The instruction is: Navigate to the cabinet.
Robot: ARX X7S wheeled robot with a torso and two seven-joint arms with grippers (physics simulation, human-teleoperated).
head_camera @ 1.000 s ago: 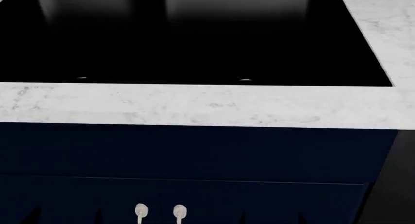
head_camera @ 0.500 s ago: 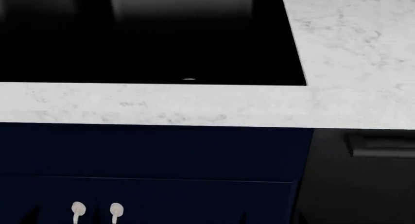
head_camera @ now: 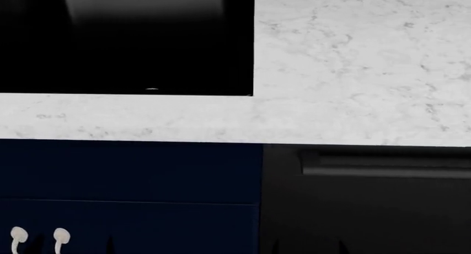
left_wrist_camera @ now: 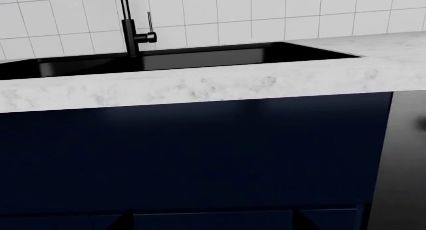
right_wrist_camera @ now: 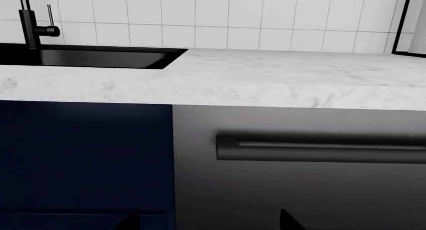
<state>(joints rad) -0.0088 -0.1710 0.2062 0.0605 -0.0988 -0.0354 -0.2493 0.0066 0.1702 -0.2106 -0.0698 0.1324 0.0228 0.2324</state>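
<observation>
The cabinet is visible in all three views. My left gripper (left_wrist_camera: 213, 222) is open, with only its two dark fingertips (left_wrist_camera: 119, 221) showing, wide apart, in front of a navy front (left_wrist_camera: 199, 150) under the sink. My right gripper (right_wrist_camera: 207, 221) is open too, its fingertips (right_wrist_camera: 285, 219) spread before the seam between the navy front (right_wrist_camera: 80, 155) and a dark grey appliance panel (right_wrist_camera: 300, 190). Nothing is between either pair of fingers.
A white marble countertop (head_camera: 353, 61) runs across, close in front. It holds a black sink (head_camera: 125, 44) with a black faucet (left_wrist_camera: 129, 30). Below are a navy double-door front (head_camera: 132, 171) with paired cream handles (head_camera: 61, 236) and the dark panel's bar handle (head_camera: 383, 165). White tiles (right_wrist_camera: 226, 20) line the back wall.
The head view has slid to the right. The sink and the cream handles have moved toward its left edge, and the dark panel with its bar handle has come in at the right.
</observation>
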